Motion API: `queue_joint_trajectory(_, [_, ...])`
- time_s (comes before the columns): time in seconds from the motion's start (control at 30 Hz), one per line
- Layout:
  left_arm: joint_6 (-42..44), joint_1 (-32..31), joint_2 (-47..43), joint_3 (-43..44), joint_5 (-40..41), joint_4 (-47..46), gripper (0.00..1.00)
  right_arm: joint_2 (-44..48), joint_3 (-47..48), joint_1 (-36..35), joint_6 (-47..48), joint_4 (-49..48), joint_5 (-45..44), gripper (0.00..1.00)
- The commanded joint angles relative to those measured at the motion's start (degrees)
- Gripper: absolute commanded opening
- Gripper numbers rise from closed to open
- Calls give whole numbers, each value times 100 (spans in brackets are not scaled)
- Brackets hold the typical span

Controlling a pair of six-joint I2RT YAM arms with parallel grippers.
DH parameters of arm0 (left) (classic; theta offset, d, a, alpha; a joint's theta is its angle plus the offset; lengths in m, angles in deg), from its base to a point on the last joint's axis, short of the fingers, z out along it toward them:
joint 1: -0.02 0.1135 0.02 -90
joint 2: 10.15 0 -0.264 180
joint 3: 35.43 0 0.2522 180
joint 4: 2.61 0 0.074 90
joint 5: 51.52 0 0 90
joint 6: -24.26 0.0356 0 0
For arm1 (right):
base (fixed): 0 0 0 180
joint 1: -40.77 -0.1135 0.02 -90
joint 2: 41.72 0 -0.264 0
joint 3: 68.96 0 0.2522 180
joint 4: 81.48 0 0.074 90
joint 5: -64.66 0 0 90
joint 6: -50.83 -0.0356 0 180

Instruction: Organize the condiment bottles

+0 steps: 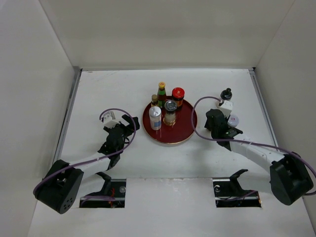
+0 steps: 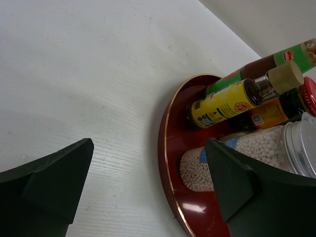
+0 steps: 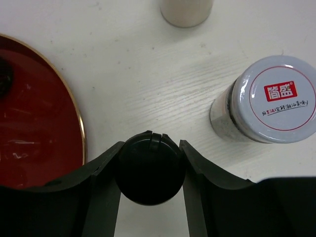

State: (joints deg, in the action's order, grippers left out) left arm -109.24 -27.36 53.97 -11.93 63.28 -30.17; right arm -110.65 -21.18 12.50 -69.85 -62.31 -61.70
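A round dark-red tray (image 1: 185,129) holds a green bottle with a yellow cap (image 1: 161,94), a red-capped jar (image 1: 177,95), a small tan-capped bottle (image 1: 154,100), a silver-capped jar (image 1: 170,112) and a white bottle with a blue label (image 1: 155,119). My right gripper (image 3: 150,145) is shut on a black-capped bottle (image 3: 150,173) standing on the table just right of the tray. A grey-capped jar (image 3: 274,98) stands to its right. A white bottle with a black top (image 1: 226,100) stands beyond. My left gripper (image 2: 149,145) is open and empty at the tray's left rim (image 2: 165,148).
White walls enclose the table on the left, back and right. Two dark cut-outs (image 1: 106,192) lie at the near edge by the arm bases. Purple cables loop over both arms.
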Motion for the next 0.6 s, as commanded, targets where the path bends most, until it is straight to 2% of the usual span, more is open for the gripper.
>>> queue_joint_trajectory(0.0, [-44, 26, 13, 195, -45, -236, 100, 362, 412, -401, 342, -365, -459, 40])
queue_joint_trajectory(0.13, [-53, 9, -5, 195, -45, -271, 100, 407, 763, -1183, 423, -453, -268, 40])
queue_joint_trajectory(0.3, [-53, 26, 49, 204, -36, -263, 100, -602, 1378, -2054, 211, -996, 217, 41])
queue_joint_trajectory(0.57, [-53, 44, -136, 142, 34, -219, 100, -1807, 1985, -2599, 185, -1350, 419, 42])
